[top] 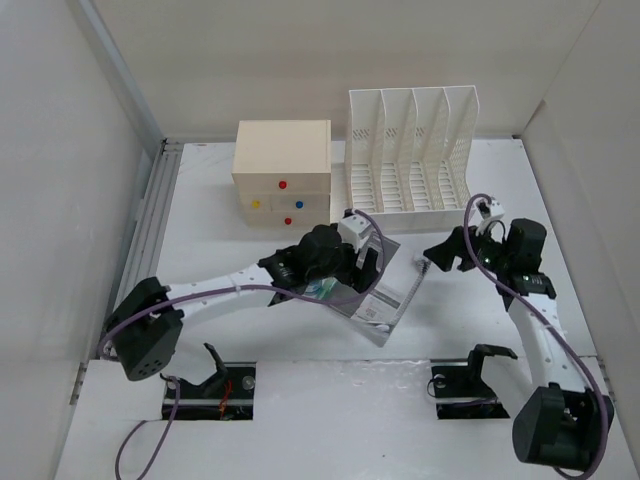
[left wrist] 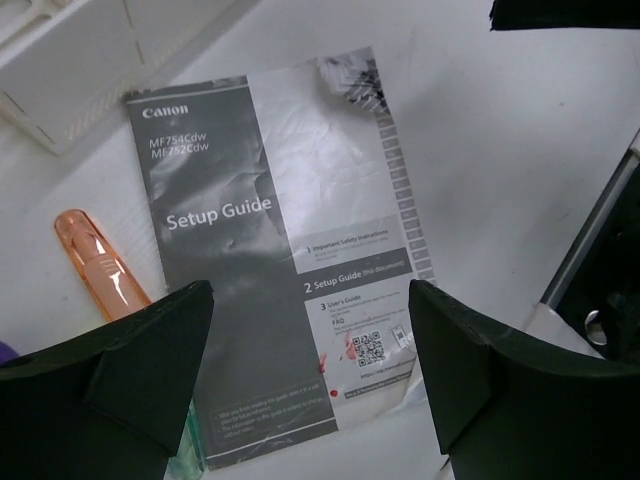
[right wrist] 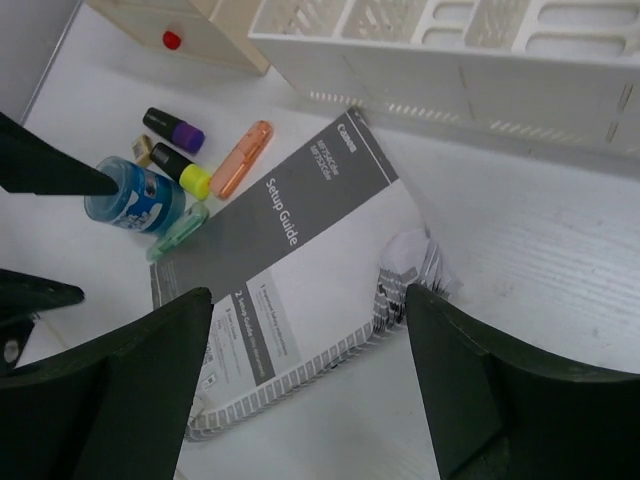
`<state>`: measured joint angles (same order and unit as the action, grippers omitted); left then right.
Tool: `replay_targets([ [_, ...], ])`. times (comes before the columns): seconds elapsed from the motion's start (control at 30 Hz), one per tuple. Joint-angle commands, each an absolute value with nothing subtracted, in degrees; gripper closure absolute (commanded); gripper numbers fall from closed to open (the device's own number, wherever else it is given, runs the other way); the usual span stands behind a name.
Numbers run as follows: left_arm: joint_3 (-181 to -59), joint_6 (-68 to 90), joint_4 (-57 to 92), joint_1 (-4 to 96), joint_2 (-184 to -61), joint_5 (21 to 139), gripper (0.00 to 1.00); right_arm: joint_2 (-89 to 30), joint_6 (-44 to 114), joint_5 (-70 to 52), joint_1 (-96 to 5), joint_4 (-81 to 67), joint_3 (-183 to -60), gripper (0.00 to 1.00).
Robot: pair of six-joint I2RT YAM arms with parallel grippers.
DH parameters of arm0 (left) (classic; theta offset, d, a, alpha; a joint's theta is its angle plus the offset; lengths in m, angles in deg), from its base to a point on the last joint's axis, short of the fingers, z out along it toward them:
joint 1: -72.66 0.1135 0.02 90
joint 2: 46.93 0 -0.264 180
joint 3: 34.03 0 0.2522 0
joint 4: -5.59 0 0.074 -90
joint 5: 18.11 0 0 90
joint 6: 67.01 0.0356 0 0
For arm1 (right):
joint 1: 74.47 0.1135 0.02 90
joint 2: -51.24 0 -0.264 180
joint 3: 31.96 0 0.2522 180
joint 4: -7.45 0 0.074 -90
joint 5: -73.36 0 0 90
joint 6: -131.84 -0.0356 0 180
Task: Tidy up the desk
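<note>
1. Top external: I see the white desk (top: 560, 200) with pale walls all around it. A cream drawer box (top: 282, 160) and a white file rack (top: 410, 150) stand side by side at the back. A grey booklet (top: 395, 295) lies in the middle of the desk. My left arm (top: 230, 285) reaches over it from the left, and my right arm (top: 535, 310) bends in from the right, with the right jaws near the booklet's right edge.
2. Left wrist: the left jaws are wide apart and hold nothing. They hang over the booklet (left wrist: 270, 250), which says "Setup Guide". An orange pen (left wrist: 100, 265) lies just beside its left edge on the desk (left wrist: 500, 150).
3. Right wrist: the right jaws are wide apart too, with nothing in them. Under them lies the booklet (right wrist: 290, 260), with crumpled clear plastic on one of its corners. Beside it I see the orange pen (right wrist: 243, 157), a purple-capped marker (right wrist: 172, 129), a yellow-capped marker (right wrist: 182, 170), a green pen (right wrist: 180, 230) and a blue round tub (right wrist: 135, 195). The file rack (right wrist: 450, 50) stands behind them on the desk (right wrist: 560, 230).
</note>
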<state>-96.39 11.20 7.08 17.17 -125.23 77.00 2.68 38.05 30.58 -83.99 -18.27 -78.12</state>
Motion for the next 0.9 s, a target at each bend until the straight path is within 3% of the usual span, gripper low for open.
replay_targets([
  [0.0,-99.3,9.7,5.1,17.2,-129.2,76.5,0.23,1.1,30.3,24.4,-81.5,-14.9,-78.7,0.18],
  [0.33,-99.7,7.5,5.7,17.2,-135.2,72.8,0.21,-7.2,28.9,14.2,-80.9,-16.8,-79.0,0.23],
  [0.87,-99.7,7.5,4.4,17.2,-138.2,75.6,0.24,-21.7,32.3,16.2,-77.7,-12.5,-77.9,0.23],
])
